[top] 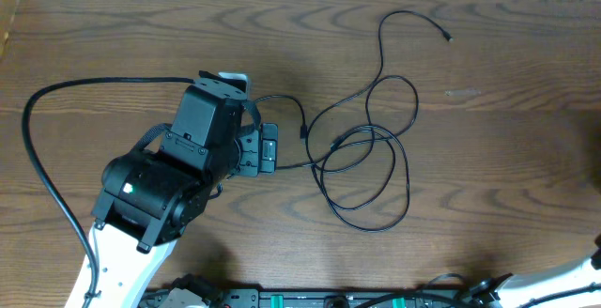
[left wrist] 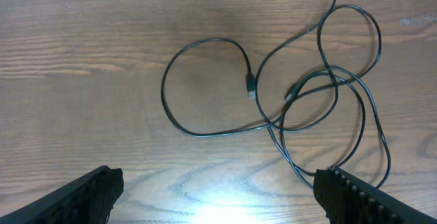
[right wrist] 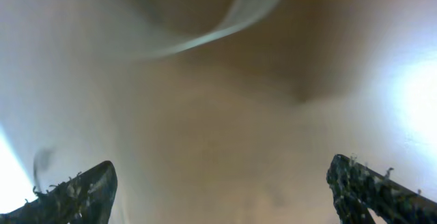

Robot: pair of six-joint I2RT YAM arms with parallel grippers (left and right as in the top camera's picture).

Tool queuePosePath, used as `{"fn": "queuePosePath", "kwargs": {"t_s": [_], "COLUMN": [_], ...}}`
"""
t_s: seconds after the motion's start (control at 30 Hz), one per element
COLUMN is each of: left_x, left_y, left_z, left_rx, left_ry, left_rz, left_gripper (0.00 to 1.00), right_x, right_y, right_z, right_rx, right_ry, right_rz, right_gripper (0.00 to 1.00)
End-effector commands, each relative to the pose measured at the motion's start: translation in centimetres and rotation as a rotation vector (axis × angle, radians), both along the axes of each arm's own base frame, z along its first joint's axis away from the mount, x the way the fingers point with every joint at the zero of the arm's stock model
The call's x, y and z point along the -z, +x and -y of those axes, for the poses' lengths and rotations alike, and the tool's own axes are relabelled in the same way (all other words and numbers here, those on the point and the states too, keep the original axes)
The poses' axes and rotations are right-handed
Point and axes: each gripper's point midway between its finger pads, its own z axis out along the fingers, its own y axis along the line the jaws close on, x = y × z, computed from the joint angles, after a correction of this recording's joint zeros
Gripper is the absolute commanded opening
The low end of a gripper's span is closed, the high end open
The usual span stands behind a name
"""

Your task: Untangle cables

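Thin black cables (top: 368,135) lie in overlapping loose loops on the wooden table, right of centre in the overhead view. One free plug end (top: 447,36) lies at the far right, and another plug (left wrist: 250,87) ends inside a loop. My left gripper (top: 270,148) is open and empty, just left of the tangle. In the left wrist view the cables (left wrist: 273,123) lie ahead of the open fingers (left wrist: 218,197), with one strand passing beside the right finger. My right gripper (right wrist: 218,190) is open and empty, and its view is blurred. No white cord shows.
The thick black arm cable (top: 38,158) curves along the left of the wooden table (top: 488,92). The table's far edge runs along the top. A rail with hardware (top: 310,299) lines the near edge. A bit of the right arm (top: 593,256) shows at the bottom right.
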Motion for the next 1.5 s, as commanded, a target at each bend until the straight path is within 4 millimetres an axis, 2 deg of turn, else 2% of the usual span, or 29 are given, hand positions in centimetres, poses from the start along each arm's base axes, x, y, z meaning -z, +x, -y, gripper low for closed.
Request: {"fn": "queuePosePath", "kwargs": {"t_s": [0.0, 0.03, 0.13, 0.17, 0.23, 0.3, 0.33, 0.4, 0.43, 0.5, 0.63, 0.7, 0.77, 0.9, 1.0, 1.1, 1.2, 1.47], "left_x": [-0.7, -0.8, -1.3, -1.5, -1.6, -1.7, -1.7, -1.8, -1.7, -1.7, -1.7, -1.7, -1.7, -1.7, -1.7, -1.7, -1.7, -1.4], "left_y": [0.3, 0.4, 1.0, 1.1, 1.3, 1.5, 1.6, 1.7, 1.7, 1.7, 1.6, 1.6, 1.6, 1.6, 1.6, 1.6, 1.6, 1.3], "left_z": [0.2, 0.2, 0.4, 0.5, 0.6, 0.1, -0.1, -0.4, -0.4, -0.4, -0.4, -0.4, -0.4, -0.5, -0.5, -0.4, -0.4, -0.6], "left_rx": [0.025, 0.027, 0.028, 0.027, 0.025, 0.010, 0.002, -0.011, -0.011, -0.010, -0.011, -0.011, -0.010, -0.010, -0.010, -0.010, -0.010, -0.010], "left_ry": [0.008, 0.008, -0.002, -0.007, -0.008, 0.012, 0.021, 0.035, 0.035, 0.036, 0.037, 0.038, 0.037, 0.038, 0.038, 0.038, 0.038, 0.046], "left_rz": [0.029, 0.034, 0.064, 0.073, 0.084, 0.095, 0.098, 0.105, 0.104, 0.103, 0.101, 0.100, 0.099, 0.099, 0.099, 0.099, 0.100, 0.085], "left_gripper": [0.95, 0.95, 0.95, 0.95, 0.95, 0.95, 0.95, 0.95, 0.95, 0.95, 0.95, 0.95, 0.95, 0.95, 0.95, 0.95, 0.96, 0.96], "right_x": [-3.5, -3.6, -3.6, -3.5, -3.5, -3.3, -3.2, -2.5, -2.0, -1.0, 0.8, 1.3, 1.3, 1.5, 2.1, 3.0, 4.1, 7.0], "right_y": [8.5, 9.4, 12.0, 12.7, 13.2, 13.3, 13.3, 12.5, 12.1, 10.9, 8.7, 7.8, 7.2, 5.5, 3.7, 1.9, -0.5, -3.3], "right_z": [-8.2, -9.7, -16.7, -20.2, -24.2, -29.2, -30.5, -34.5, -35.7, -37.3, -37.6, -37.0, -36.6, -37.0, -39.0, -39.8, -41.6, -44.6], "right_rx": [-0.531, -0.613, -0.952, -1.099, -1.250, -1.424, -1.466, -1.620, -1.679, -1.786, -1.916, -1.887, -1.776, -1.623, -1.591, -1.585, -1.589, -1.374], "right_ry": [-0.042, -0.062, -0.125, -0.141, -0.149, -0.157, -0.160, -0.184, -0.203, -0.252, -0.378, -0.450, -0.471, -0.370, -0.244, -0.219, -0.180, -0.179], "right_rz": [0.345, 0.369, 0.427, 0.449, 0.477, 0.501, 0.501, 0.469, 0.436, 0.340, 0.081, -0.082, -0.197, -0.264, -0.252, -0.303, -0.351, -0.404], "right_gripper": [0.95, 0.96, 0.99, 0.99, 0.99, 0.99, 0.99, 0.99, 0.99, 0.99, 0.99, 0.99, 0.99, 0.99, 0.99, 0.99, 0.99, 0.99]}}
